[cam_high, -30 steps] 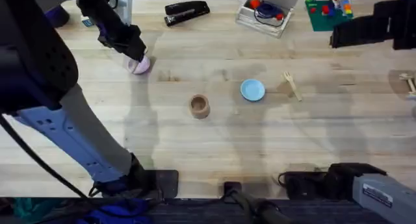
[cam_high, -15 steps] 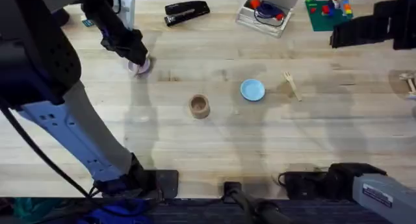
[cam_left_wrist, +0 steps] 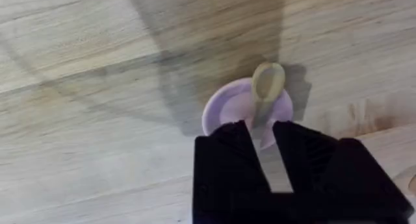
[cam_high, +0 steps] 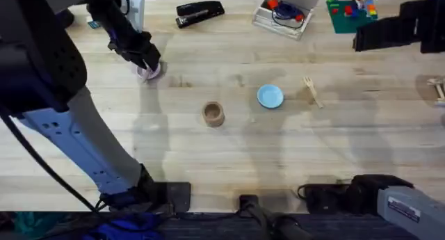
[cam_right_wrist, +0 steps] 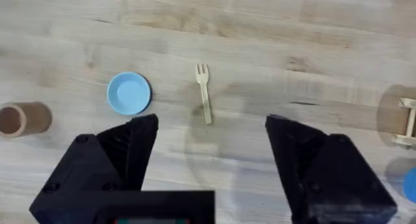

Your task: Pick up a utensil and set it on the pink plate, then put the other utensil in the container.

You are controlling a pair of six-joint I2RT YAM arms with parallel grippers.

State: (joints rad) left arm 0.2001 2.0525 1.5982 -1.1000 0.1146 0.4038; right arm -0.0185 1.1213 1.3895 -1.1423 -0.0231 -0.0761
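I've got the left gripper (cam_high: 146, 59) down over the pink plate (cam_high: 150, 71), near the table's (cam_high: 229, 163) far left corner. From the left wrist camera the plate (cam_left_wrist: 231, 110) reads as a small, round, pale pink disc with a shallow rim, and a light wooden spoon (cam_left_wrist: 266, 87) lies on it, bowl pointing away from the fingers (cam_left_wrist: 224, 159). The left gripper (cam_left_wrist: 260, 130) has its jaws a little apart, either side of the spoon's handle; I can't tell whether they touch it.

Moving right, the container (cam_high: 213, 113) stands upright near the middle of the table, a short tan-brown cylinder with a darker hollow. Just right of it is the light blue plate (cam_high: 270, 96). Beside that, apart from it, the wooden fork (cam_high: 312, 91) lies flat on the bare wood, thin and pale, its short tines toward the far edge.

The right gripper (cam_right_wrist: 211, 130) hangs spread wide above the table, and its wrist camera looks down on the fork (cam_right_wrist: 204, 93), the blue plate (cam_right_wrist: 129, 93) and the container (cam_right_wrist: 23, 118).
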